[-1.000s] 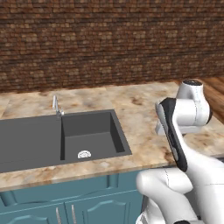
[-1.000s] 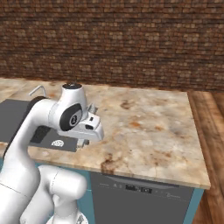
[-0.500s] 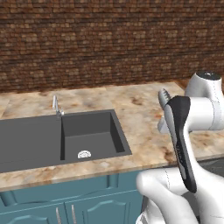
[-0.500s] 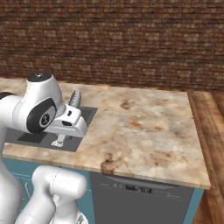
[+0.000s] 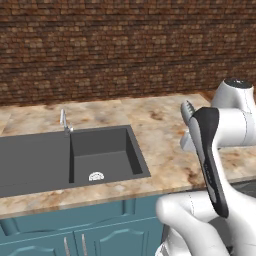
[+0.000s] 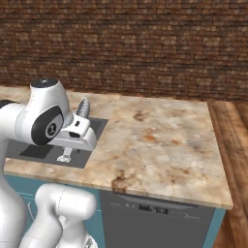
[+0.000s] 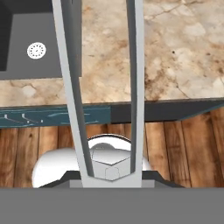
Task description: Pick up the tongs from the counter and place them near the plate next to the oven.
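1. A kitchen scene: a beige marbled tabletop (image 6: 160, 140) over teal cabinets, backed by a dark red-brown brick wall (image 5: 115, 50).
2. A dark grey sink (image 5: 65, 160) is set into the left part of the tabletop. A small chrome faucet (image 5: 64, 121) stands at its back rim, and a round drain (image 5: 96, 176) shows in the basin floor.
3. The white robot arm is raised over the tabletop's front edge, just right of the sink.
4. The claw (image 7: 111, 175) is pressed together on the joined end of the tongs (image 7: 103, 87). They are lifted clear of the tabletop.
5. In the hand view, the two slim silver arms of the tongs run up from the claw, well apart from each other. Below them lie the sink's corner, the tabletop's front edge and the wooden floor (image 7: 175, 140).
6. In the left base view, the ridged tip of the tongs (image 5: 188, 109) pokes up beside the dark forearm. In the right base view, the tongs (image 6: 82, 107) rise above the wrist, near the sink's right edge.
7. A dark appliance panel (image 6: 155, 218) sits under the tabletop's front edge in the right base view. The plate cannot be picked out in these views.
8. Judged step: the pick-up looks done, and the carry toward the plate is in hand.
9. Judged next move: the arm or the base likely has to travel until the plate comes into sight. The tongs should then be lowered flat onto bare tabletop beside the plate before the claw lets go.
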Tool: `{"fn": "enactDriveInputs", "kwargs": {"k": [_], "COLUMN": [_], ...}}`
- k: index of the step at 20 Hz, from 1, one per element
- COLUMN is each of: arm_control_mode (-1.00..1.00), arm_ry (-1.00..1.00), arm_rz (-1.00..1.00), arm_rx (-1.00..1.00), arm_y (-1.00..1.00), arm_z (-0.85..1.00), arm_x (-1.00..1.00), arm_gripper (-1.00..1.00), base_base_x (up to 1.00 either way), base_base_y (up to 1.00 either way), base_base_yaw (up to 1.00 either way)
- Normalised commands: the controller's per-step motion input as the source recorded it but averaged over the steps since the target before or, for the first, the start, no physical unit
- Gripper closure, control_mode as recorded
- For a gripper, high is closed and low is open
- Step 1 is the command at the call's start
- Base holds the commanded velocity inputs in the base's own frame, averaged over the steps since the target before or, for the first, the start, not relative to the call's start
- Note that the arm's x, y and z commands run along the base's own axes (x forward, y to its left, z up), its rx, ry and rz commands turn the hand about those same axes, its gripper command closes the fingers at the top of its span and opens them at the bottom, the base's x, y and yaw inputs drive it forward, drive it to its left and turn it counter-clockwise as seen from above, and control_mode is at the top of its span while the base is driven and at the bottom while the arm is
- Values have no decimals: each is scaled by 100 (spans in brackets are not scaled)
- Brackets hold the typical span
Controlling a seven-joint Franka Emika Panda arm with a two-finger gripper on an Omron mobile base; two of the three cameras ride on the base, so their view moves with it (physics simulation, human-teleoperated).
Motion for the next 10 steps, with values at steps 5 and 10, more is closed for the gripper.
{"fn": "enactDriveInputs", "kwargs": {"k": [5,10], "arm_control_mode": [100,100], "arm_ry": [0,0], "arm_rz": [0,0], "arm_rx": [0,0], "arm_y": [0,0], "arm_z": [0,0], "arm_x": [-1,0], "arm_gripper": [100,100], "base_base_x": [-41,-100], "base_base_y": [0,3], "base_base_yaw": [0,0]}}
